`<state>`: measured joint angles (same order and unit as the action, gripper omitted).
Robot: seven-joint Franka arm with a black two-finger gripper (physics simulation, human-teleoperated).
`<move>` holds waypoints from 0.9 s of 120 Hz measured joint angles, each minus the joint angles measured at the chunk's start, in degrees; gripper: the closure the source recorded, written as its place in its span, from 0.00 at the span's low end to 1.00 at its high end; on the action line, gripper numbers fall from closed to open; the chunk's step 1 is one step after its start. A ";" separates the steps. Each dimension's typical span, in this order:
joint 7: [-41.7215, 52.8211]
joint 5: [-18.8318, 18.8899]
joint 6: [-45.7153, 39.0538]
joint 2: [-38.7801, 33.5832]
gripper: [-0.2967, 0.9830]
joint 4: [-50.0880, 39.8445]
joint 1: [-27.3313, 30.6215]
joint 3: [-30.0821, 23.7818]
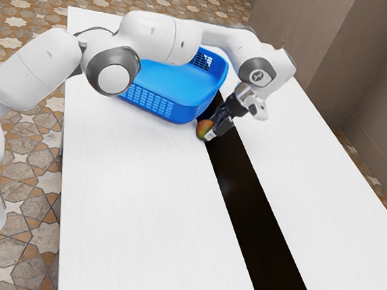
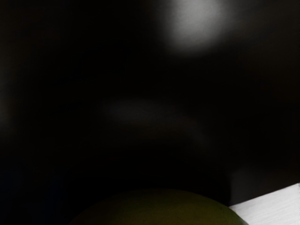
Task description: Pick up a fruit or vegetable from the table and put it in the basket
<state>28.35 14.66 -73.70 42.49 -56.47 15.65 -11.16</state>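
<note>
My gripper (image 1: 215, 131) is low over the table in the exterior view, pointing down at a slant, its tip against a red, yellow and green mango-like fruit (image 1: 202, 128). Part of the fruit is hidden behind the gripper, and how the gripper grips it cannot be made out. In the wrist view the rounded, dark green top of the fruit (image 2: 159, 208) lies at the lower edge. The blue basket (image 1: 188, 113), with slotted walls, stands right beside the fruit; my arm passes over its far part and hides some of it.
A glossy black strip (image 1: 242, 203) runs along the white table (image 1: 134, 207), passing beside the fruit and basket. A brown wall (image 1: 381, 87) rises beyond the table on the exterior view's right. Patterned floor tiles (image 1: 31, 103) lie on the exterior view's left.
</note>
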 joint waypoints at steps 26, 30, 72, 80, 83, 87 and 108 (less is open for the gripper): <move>-0.39 -0.28 1.38 -0.08 0.23 -0.15 0.01 0.09; -0.45 -0.31 1.60 -0.09 0.23 -0.15 0.02 0.09; -1.01 -0.93 3.21 -0.14 0.27 -1.38 0.42 0.18; -1.13 -0.96 3.31 -0.15 0.31 -1.57 0.43 0.18; -1.16 -0.97 3.33 -0.15 0.32 -1.60 0.42 0.18; -1.21 -1.01 3.36 -0.16 0.33 -1.62 0.42 0.18; -1.42 -1.05 3.42 -0.17 0.44 -1.64 0.43 0.17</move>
<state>26.93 13.61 -70.27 42.33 -58.12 16.08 -11.00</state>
